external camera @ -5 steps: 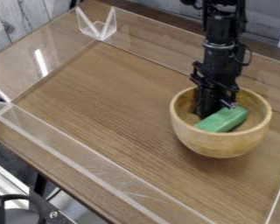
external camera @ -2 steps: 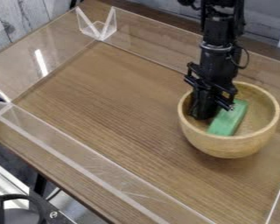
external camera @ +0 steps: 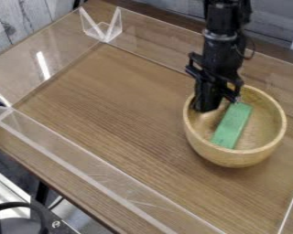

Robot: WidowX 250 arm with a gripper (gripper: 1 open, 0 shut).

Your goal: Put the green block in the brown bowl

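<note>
Green block [external camera: 233, 125] slants, far end rightward, in brown bowl [external camera: 264, 135]; claw [external camera: 200, 89] closed.

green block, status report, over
Gripper shut, low at the rim of the brown bowl, clear of the block. Green block lying inside the bowl. Nothing seen covering the block.

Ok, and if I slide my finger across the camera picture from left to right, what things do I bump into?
First the white pointy thing standing near the back edge, then the black robot gripper, then the green block lying inside the brown bowl.
</note>
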